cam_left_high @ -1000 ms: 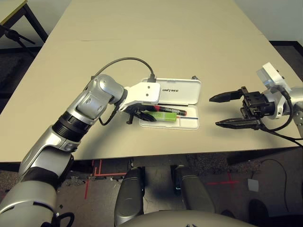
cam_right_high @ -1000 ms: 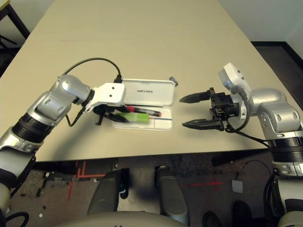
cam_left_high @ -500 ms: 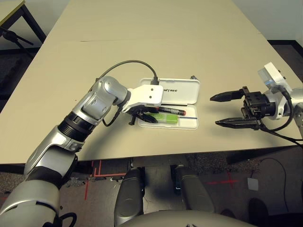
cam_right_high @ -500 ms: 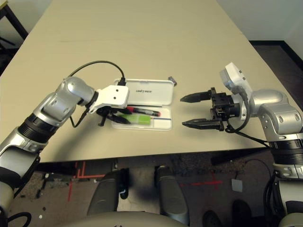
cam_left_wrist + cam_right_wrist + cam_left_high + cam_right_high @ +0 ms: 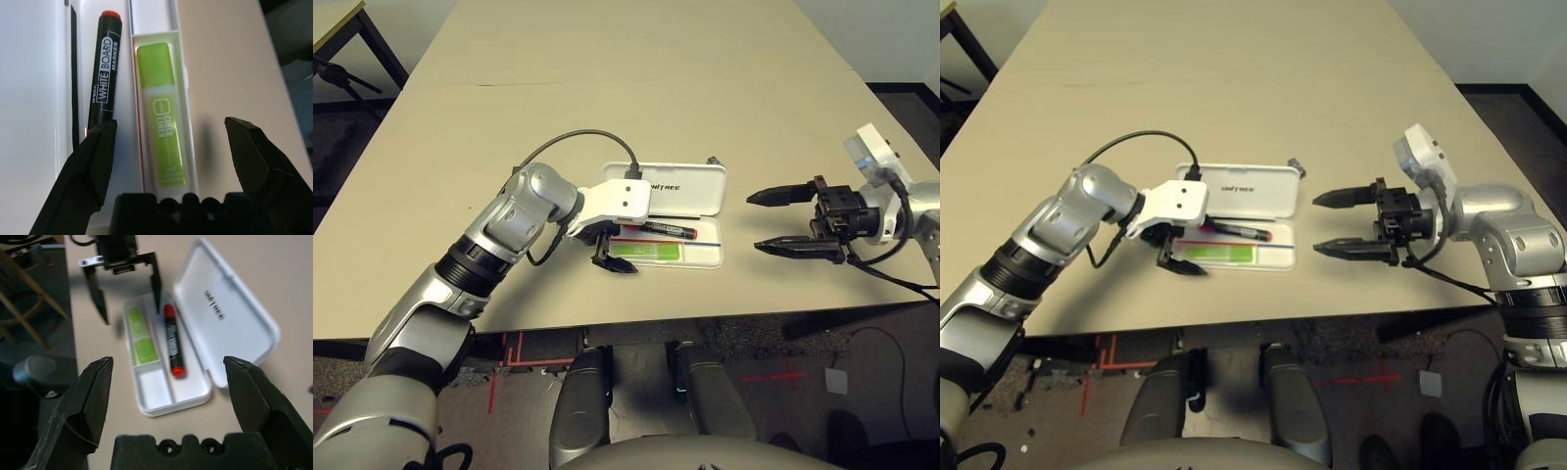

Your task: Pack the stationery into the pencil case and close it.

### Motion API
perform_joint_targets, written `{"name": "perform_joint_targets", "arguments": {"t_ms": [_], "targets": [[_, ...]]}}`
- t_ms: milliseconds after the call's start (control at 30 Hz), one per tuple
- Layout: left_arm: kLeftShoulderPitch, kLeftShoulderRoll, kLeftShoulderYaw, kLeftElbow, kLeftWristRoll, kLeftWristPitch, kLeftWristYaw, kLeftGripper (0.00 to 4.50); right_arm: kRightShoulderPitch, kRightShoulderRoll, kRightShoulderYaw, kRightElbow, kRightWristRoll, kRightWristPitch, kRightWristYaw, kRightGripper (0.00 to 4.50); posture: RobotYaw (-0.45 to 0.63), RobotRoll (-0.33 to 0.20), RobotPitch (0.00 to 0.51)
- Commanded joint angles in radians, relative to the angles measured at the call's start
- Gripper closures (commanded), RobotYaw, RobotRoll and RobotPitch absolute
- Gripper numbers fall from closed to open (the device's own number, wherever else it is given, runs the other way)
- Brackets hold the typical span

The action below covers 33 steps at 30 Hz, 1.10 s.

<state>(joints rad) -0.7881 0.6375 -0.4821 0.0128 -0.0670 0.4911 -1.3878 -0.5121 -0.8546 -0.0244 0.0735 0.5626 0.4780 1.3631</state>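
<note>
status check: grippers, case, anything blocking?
Left gripper open over the green bar, holding nothing. Right gripper open, clear of the pencil case. Case open, marker and bar inside. Small cylinder outside, behind lid.

Marker (image 5: 667, 230) (green bar (image 5: 646, 252) alongside) in case (image 5: 705, 257)

A beige table (image 5: 607, 88) stands over dark floor (image 5: 862, 362) with red tape marks (image 5: 783, 375).

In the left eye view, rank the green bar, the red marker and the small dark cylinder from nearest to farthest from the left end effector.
1. Green bar, in the case's front slot, right beside the left end effector.
2. Red marker, just behind the bar.
3. Small dark cylinder, on the table behind the lid's far right corner.
</note>
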Motion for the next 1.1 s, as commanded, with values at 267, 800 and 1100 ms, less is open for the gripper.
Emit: {"name": "perform_joint_targets", "arguments": {"t_ms": [267,800,1100], "targets": [[-0.009,0.086,0.163,-0.065,-0.146,0.07,-0.047,0.03,-0.13,-0.016,-0.083,0.062,-0.015,0.111,-0.16,0.0,-0.04,0.0,0.176],[0.06,0.158,0.274,-0.103,-0.186,0.104,0.025,0.03,-0.447,0.161,0.09,0.471,-0.35,0.126,-0.465,0.0,0.03,0.0,0.174],[0.078,0.175,0.291,-0.137,-0.208,0.131,0.059,0.03,-0.538,0.284,0.122,0.693,-0.457,0.111,-0.55,0.0,0.07,0.0,0.173]]}}
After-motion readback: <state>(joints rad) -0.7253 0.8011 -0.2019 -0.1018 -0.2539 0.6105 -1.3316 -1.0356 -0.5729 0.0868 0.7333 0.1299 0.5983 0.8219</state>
